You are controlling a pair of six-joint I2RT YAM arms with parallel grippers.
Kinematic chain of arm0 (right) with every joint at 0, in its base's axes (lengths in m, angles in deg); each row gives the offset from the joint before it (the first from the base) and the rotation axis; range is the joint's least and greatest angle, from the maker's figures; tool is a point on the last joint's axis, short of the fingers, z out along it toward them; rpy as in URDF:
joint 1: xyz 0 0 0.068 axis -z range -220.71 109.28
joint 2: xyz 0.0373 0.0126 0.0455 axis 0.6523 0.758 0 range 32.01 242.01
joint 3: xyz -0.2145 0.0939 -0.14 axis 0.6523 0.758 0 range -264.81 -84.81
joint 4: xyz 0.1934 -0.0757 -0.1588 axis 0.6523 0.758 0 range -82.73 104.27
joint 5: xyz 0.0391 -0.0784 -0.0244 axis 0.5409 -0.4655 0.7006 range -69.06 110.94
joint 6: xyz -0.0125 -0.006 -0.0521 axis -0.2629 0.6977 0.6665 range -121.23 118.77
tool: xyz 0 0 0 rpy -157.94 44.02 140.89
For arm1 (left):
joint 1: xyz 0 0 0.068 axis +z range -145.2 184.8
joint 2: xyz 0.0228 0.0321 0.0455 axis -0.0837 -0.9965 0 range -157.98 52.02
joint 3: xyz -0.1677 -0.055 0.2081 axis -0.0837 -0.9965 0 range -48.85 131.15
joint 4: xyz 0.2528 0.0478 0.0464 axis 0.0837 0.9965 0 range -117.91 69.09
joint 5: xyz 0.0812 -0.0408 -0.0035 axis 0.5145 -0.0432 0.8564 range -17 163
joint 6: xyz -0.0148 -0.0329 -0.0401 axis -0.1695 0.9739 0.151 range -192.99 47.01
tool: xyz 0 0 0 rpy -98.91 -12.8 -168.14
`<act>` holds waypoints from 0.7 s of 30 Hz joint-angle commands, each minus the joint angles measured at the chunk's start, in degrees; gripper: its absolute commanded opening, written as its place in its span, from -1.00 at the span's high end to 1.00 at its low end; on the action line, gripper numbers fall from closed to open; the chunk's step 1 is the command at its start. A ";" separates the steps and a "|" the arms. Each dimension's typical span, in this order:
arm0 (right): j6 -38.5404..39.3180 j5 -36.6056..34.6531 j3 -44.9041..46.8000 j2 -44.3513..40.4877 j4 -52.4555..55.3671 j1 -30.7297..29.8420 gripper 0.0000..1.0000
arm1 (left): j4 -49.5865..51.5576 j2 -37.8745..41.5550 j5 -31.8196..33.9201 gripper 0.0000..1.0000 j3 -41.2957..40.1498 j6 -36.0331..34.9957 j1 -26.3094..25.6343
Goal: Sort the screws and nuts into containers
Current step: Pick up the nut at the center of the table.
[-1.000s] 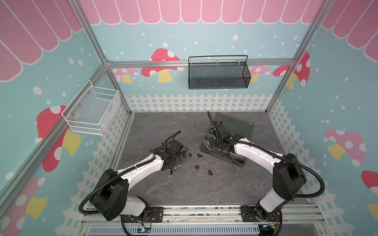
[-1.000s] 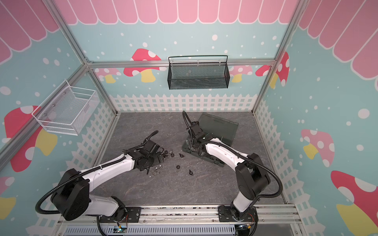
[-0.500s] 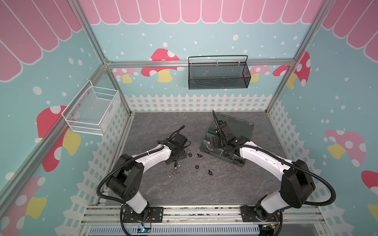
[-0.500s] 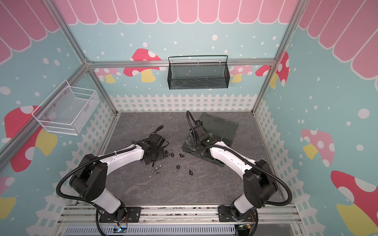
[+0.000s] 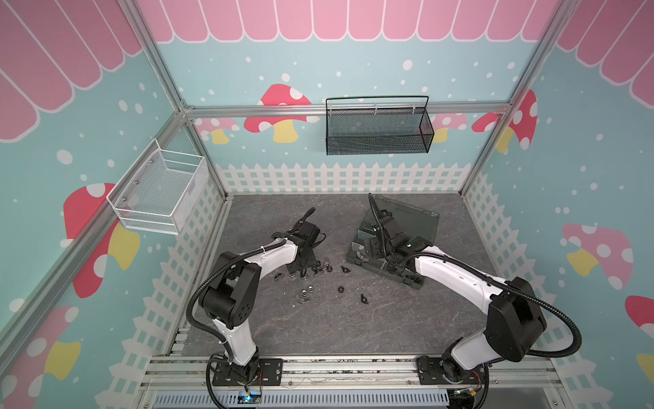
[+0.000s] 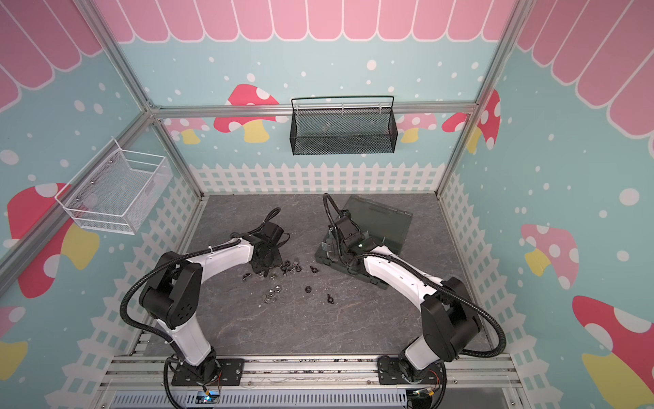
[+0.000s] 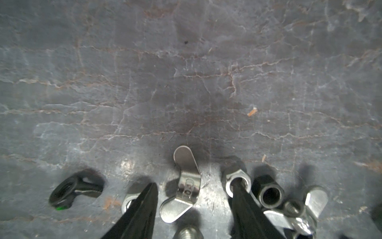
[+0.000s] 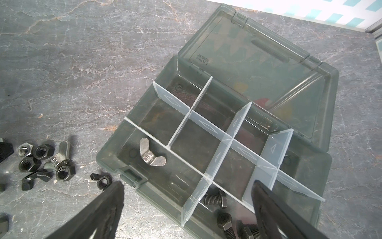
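Left gripper (image 7: 193, 183), half-open, straddles a silver wing nut (image 7: 186, 191) for pickup; right gripper (image 8: 188, 183) hangs wide, empty, over the organizer box (image 8: 110, 150).

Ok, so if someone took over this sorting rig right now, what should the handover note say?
Left gripper: fingers open, down at the table, astride a loose silver wing nut, not yet closed on it.
Right gripper: open and empty, over the organizer box, whose lid is open.
Done: a second silver wing nut lies in one cell, and black hex bolts in the neighbouring cell.
Left: black hex nuts and more wing nuts lie loose on the table beside the box.
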 commanded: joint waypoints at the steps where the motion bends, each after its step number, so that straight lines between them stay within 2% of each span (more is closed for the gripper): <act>1: -1.55 -1.88 -1.69 0.77 2.39 0.14 -0.95 | -0.54 -1.11 -0.33 -0.09 0.89 -1.15 0.78; 13: -2.48 -1.91 -3.04 2.26 3.60 0.18 -0.94 | -3.30 -2.44 -2.77 0.26 -1.98 -0.54 2.85; 17: -2.54 -2.11 -2.78 1.84 3.61 0.19 -0.95 | -4.22 -2.73 -3.88 0.28 -3.30 0.05 2.89; 19: -2.56 -2.11 -2.86 1.82 3.61 0.19 -0.95 | -4.36 -3.04 -4.49 0.39 -3.82 0.33 2.85; 21: -2.57 -2.08 -2.91 1.91 3.61 0.17 -0.95 | -4.52 -3.09 -4.87 0.40 -4.34 0.81 2.90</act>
